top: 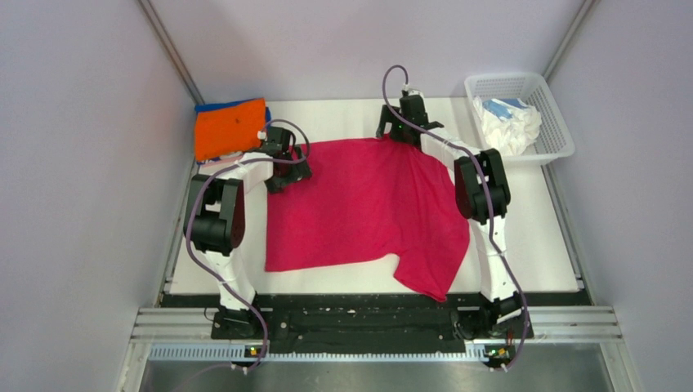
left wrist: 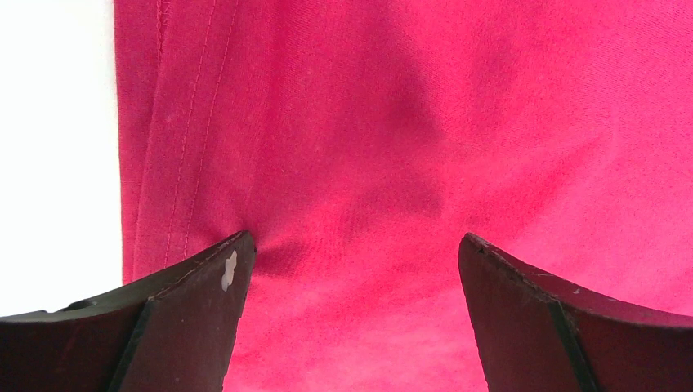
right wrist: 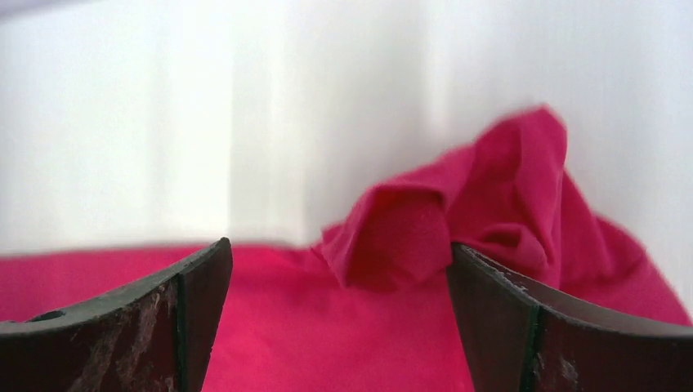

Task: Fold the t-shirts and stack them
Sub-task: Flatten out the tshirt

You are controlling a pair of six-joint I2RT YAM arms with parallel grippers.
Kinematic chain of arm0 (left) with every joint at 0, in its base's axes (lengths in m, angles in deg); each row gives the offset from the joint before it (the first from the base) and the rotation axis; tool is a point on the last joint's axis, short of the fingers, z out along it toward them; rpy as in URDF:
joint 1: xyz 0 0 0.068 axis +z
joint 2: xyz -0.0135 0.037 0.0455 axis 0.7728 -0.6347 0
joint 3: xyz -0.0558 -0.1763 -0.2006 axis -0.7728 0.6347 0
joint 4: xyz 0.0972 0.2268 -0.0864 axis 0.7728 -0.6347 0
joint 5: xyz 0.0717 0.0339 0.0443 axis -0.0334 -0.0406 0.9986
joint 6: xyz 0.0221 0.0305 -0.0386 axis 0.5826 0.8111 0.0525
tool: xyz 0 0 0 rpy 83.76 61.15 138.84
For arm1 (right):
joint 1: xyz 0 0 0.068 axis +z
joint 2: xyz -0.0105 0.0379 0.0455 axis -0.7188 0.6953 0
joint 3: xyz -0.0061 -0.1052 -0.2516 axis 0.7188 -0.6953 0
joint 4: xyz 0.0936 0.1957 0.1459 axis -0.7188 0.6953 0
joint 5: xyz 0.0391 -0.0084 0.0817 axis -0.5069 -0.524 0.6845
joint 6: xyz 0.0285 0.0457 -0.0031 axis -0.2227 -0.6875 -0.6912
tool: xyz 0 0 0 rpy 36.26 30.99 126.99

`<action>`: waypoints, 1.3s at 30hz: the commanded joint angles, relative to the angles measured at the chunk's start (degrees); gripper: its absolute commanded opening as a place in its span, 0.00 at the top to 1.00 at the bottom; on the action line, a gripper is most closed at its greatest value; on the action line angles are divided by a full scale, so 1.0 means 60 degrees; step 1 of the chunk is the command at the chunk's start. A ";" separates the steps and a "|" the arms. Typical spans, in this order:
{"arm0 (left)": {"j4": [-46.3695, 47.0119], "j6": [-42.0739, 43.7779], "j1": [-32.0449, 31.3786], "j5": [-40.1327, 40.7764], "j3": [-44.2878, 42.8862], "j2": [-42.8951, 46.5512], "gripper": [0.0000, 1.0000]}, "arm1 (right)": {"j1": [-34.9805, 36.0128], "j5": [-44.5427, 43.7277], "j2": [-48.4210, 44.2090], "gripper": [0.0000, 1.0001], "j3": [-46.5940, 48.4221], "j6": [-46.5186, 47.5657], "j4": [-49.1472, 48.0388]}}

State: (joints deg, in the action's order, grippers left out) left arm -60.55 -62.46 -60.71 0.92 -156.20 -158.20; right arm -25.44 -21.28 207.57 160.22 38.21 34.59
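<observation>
- Two arms rise from the bench's (top: 535,245) near edge, elbows bent high.
- Crimson-pink t-shirt (top: 368,204) lies spread over the bench's middle, its near right corner reaching the near edge.
- Left hand (left wrist: 355,245) sits low at the shirt's far left corner, fingers spread wide, one tip puckering the cloth by the hem seam.
- Right hand (right wrist: 339,253) reaches to the shirt's far edge, fingers wide apart, with a bunched fold between them beside the right finger.
- Far left: a folded orange t-shirt (top: 229,126) on a blue t-shirt (top: 214,106).
- Far right: a white mesh basket (top: 560,135) holding white and pale blue cloth (top: 507,122).
</observation>
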 commanded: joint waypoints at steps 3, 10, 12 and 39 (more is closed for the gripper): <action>-0.0043 -0.0047 0.0059 0.0170 0.0280 0.0291 0.01 | 0.0090 -0.0169 0.0408 0.01 0.2230 -0.0285 -0.0924; -0.0063 0.0022 0.0059 0.0425 0.0495 0.0704 0.01 | 0.0000 0.0988 0.0512 0.01 0.2616 0.0662 -0.0481; -0.0070 0.0069 0.0059 0.0385 0.0513 0.0832 0.01 | -0.0156 0.0690 -0.0197 0.01 0.1582 0.0909 -0.0448; -0.0294 -0.0337 0.0645 0.0132 0.2792 0.1914 0.01 | -0.2140 0.1633 -0.4449 0.01 -0.7800 -0.1328 -0.1759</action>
State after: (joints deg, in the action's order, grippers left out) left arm -57.38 -63.36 -57.50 1.68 -143.11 -148.47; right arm -39.19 -10.05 187.15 122.12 34.47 19.84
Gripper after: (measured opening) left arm 0.990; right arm 0.985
